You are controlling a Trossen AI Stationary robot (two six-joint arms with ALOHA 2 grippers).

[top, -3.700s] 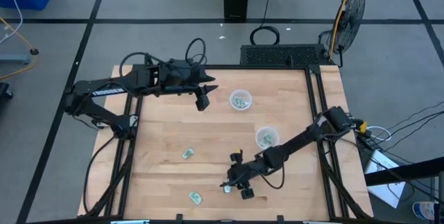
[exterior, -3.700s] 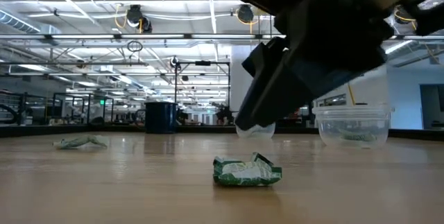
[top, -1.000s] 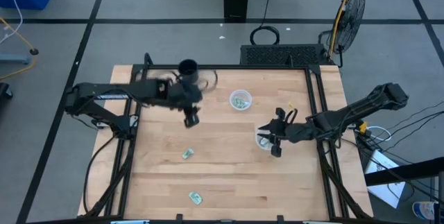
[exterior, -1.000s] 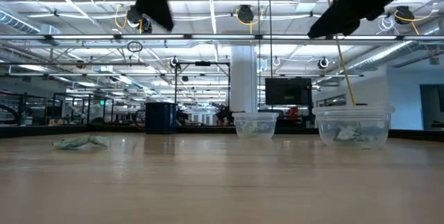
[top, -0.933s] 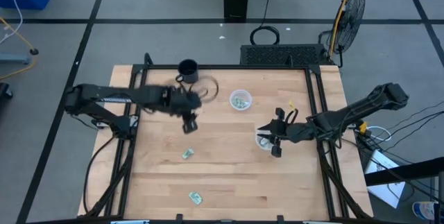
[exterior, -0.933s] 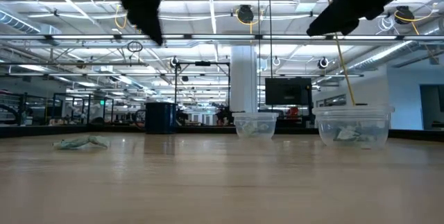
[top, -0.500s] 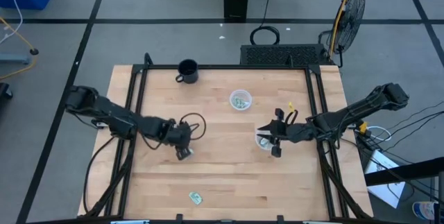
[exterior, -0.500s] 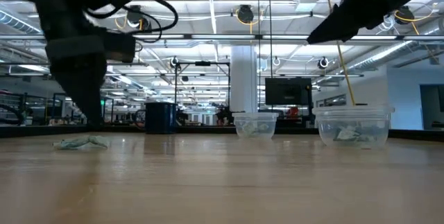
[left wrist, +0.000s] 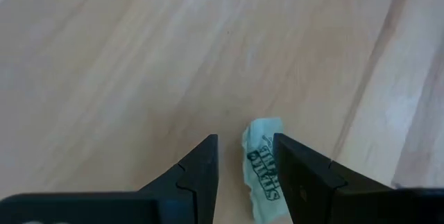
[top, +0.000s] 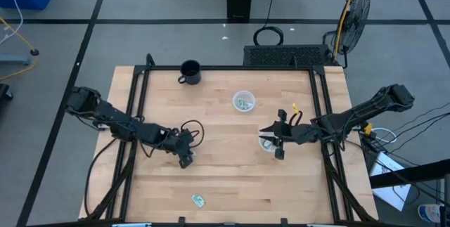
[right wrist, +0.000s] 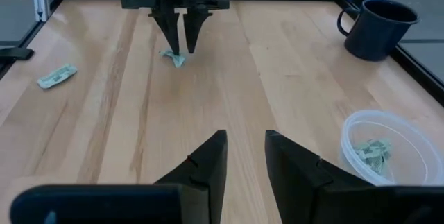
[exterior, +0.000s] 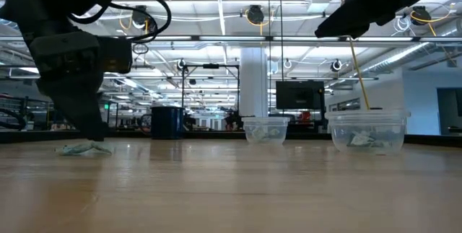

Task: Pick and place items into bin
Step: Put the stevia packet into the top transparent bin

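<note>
One green-and-white packet [left wrist: 262,165] lies flat on the wood between the fingers of my open left gripper [left wrist: 244,156], close against one finger. That gripper [top: 185,158] points down at the table's near-left middle and nearly reaches the wood in the low view [exterior: 86,133]. Another packet [top: 198,199] lies near the near edge. My open, empty right gripper [top: 279,137] hovers over a clear cup [top: 268,143] that holds packets. A second clear cup [top: 243,101] also holds packets. My left gripper comes from above with one finger on each side of the packet [right wrist: 173,59], which lies flat on the table. The packet's edge [left wrist: 272,156] shows right beside one finger [left wrist: 295,165]; I cannot tell whether they touch.
A black mug [top: 190,72] stands at the far edge, left of centre. Black frame rails [top: 138,107] run along the table's left and right sides. Bare wood lies between the two arms and along the near edge.
My left gripper has swept from near the mug toward the near edge, and has come down over the packet at the table's near-left middle. The packet has stayed where it lay.
</note>
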